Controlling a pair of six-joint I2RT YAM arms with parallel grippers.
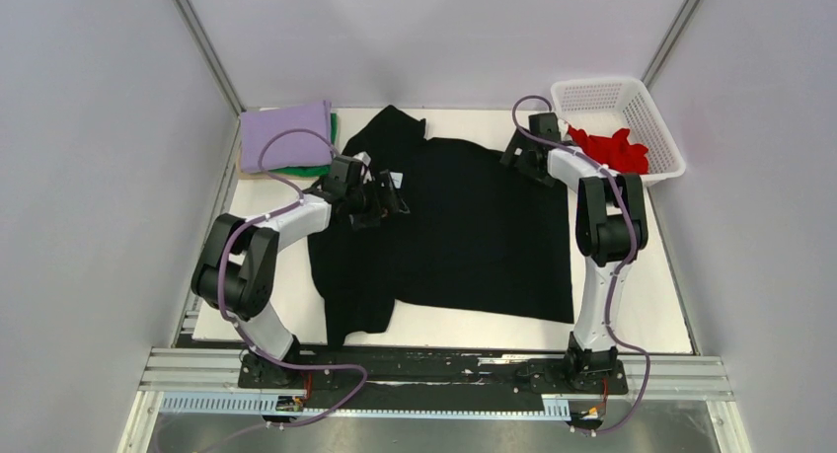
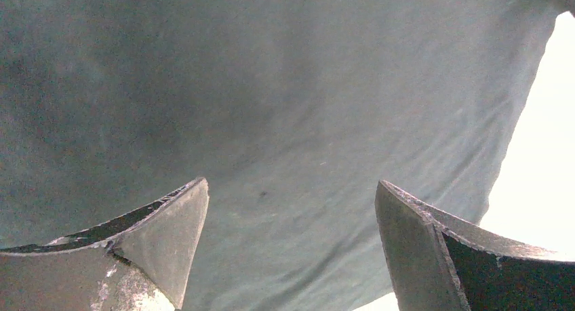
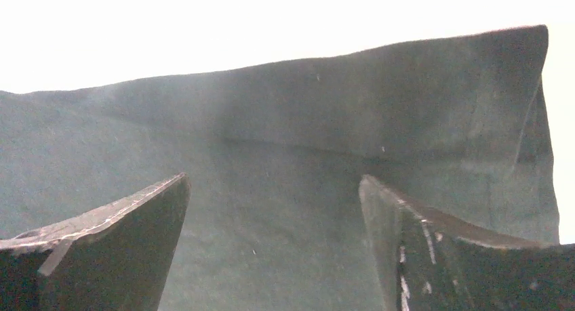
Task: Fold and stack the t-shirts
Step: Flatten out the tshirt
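Note:
A black t-shirt (image 1: 464, 236) lies spread on the white table, one sleeve pointing to the back left and one to the front left. My left gripper (image 1: 387, 198) hovers open over its left part near the small white neck label (image 1: 397, 178); in the left wrist view its open jaws frame dark cloth (image 2: 285, 121). My right gripper (image 1: 517, 157) is open at the shirt's back right edge, and the right wrist view shows a folded-over flap of cloth (image 3: 380, 101) between the spread fingers. A folded lilac t-shirt (image 1: 284, 134) sits on a green one (image 1: 308, 169) at the back left.
A white lattice basket (image 1: 651, 113) at the back right holds a crumpled red t-shirt (image 1: 612, 149). Grey walls close in both sides, and bare white table (image 1: 632, 315) shows to the right of the black shirt and along the front.

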